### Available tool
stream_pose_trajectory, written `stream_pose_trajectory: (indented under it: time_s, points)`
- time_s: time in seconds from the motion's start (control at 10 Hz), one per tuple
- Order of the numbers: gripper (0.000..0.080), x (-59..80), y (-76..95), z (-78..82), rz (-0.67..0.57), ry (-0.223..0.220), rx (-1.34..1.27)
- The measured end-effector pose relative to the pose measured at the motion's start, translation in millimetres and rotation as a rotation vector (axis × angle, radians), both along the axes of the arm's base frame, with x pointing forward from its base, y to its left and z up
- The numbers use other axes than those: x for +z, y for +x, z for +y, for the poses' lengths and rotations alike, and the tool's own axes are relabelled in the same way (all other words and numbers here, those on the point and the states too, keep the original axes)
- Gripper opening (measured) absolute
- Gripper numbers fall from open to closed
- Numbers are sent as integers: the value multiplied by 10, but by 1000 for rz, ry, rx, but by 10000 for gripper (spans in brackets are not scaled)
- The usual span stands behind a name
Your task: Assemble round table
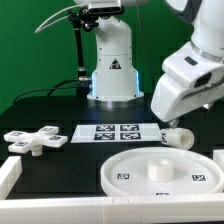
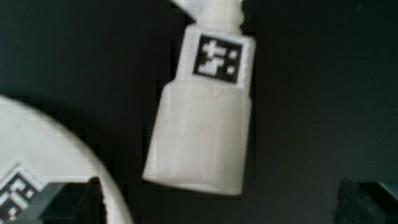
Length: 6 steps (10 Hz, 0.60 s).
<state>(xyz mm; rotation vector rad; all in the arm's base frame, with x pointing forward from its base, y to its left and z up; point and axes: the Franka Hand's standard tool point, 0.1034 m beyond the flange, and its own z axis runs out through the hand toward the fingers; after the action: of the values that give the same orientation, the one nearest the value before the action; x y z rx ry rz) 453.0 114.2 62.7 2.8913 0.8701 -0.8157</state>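
Note:
The white cylinder leg [image 2: 199,125] lies on the black table, with a square tag [image 2: 219,58] near its narrow end. My gripper [image 2: 217,205] is open and empty above the leg's thick end. One dark fingertip [image 2: 63,203] shows at each side of it. The round disc's rim [image 2: 39,135] curves past beside the leg. In the exterior view the leg [image 1: 179,137] lies just behind the round disc [image 1: 130,165], under my white wrist housing [image 1: 188,85], which hides the jaws. The cross base [image 1: 35,140] lies at the exterior view's left.
The marker board [image 1: 115,132] lies flat between the cross base and the leg. A white rail [image 1: 10,176] runs along the front left. The arm's base [image 1: 112,70] stands at the back, with a thin stand [image 1: 78,55] beside it.

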Motion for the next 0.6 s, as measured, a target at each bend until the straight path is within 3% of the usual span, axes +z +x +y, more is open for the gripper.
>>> stream_pose_trajectory:
  time_s: [0.1,0.2,0.6]
  points:
    - [649,16,-37,-66,27,-74,-68]
    - [649,25,-96,-102,79,-106,-73]
    - [649,-15,-57,-70,100,-108,-69]
